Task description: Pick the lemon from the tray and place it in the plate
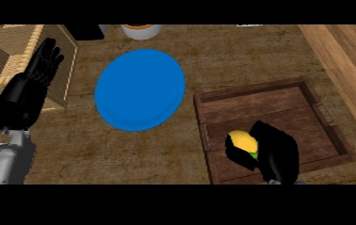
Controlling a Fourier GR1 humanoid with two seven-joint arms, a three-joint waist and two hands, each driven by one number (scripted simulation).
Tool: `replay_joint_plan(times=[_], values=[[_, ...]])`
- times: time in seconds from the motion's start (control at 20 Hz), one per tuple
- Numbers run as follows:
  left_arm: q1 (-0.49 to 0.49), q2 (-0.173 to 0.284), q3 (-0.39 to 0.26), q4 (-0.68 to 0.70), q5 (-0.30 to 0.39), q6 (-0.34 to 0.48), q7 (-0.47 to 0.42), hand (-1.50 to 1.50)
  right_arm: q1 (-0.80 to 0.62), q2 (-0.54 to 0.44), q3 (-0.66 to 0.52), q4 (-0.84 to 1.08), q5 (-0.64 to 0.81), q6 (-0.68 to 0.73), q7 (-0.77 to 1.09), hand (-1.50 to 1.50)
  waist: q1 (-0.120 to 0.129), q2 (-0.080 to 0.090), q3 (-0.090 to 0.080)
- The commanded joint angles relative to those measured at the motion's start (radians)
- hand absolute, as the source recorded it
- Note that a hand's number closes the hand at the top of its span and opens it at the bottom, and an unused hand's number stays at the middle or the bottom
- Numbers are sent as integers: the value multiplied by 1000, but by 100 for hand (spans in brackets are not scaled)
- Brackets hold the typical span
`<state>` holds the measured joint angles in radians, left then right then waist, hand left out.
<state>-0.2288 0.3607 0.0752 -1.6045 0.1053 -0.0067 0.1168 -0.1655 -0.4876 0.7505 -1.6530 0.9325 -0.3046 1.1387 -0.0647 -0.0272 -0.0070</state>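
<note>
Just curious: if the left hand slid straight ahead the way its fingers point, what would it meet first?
Probably the woven basket beside which the open left hand rests; depth is unclear, so it could pass above.

A kitchen counter is showing here: a mottled brown worktop (208, 54) is carrying a blue plate (140, 89) near centre, a wooden tray (268, 101) at four o'clock, and a white pot (141, 31) sitting at twelve o'clock.

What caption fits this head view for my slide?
Right hand curled round the lemon in the wooden tray, blue plate waiting alongside.
</note>
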Motion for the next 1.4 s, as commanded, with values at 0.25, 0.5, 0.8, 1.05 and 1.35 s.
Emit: replay_joint_plan(times=[0.25, 0.5, 0.8, 1.05, 1.35], values=[[6, -22, -10, -23, 4, -11, -12, 0, -3, 207, 64, -403, 348, 92, 189, 150, 46, 17, 5], [-54, -21, -10, -4, -6, -17, 21, 0, -97, 463, 109, -333, 478, 233, 174, 150, 61, 25, 6], [-56, -4, 5, 64, 5, -73, -39, 0, -390, 484, 15, -81, 312, 158, 204, 150, 86, 33, 5], [-55, -85, -69, -5, -44, -9, -7, 0, -537, 486, -75, 79, 156, 65, 172, 150, 99, 32, 6], [-97, -56, -29, 80, -19, -56, -53, 0, -708, 487, -144, 327, -8, -54, 114, 150, 118, 41, 5]])
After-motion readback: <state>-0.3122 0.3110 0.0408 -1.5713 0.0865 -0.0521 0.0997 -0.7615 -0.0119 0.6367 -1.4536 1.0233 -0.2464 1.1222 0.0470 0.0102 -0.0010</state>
